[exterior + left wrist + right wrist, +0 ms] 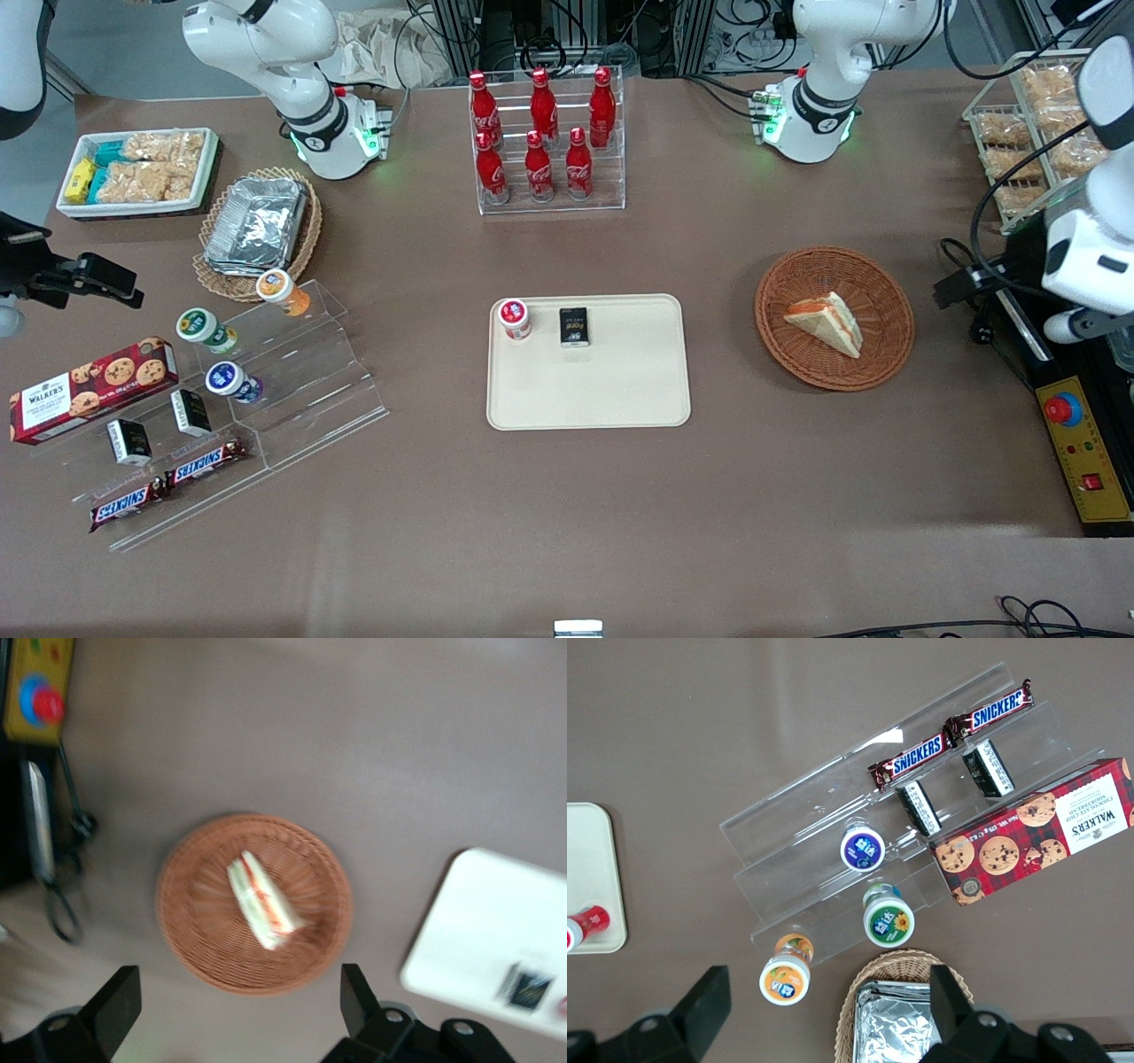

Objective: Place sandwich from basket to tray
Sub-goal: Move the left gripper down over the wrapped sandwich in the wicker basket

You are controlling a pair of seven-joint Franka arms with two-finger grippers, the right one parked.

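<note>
The sandwich, a white bread wedge with an orange-red filling, lies in the round reddish-brown wicker basket. The beige tray lies flat beside the basket, toward the parked arm's end. A red-lidded cup and a small black box stand on it. My left gripper hangs above the table beside the basket, toward the working arm's end. It is open wide with nothing between its fingers, well clear of the sandwich.
A yellow control box with a red button and loose cables lie at the working arm's end. A wire rack of snack packs stands there too. A clear rack of cola bottles stands farther from the camera than the tray.
</note>
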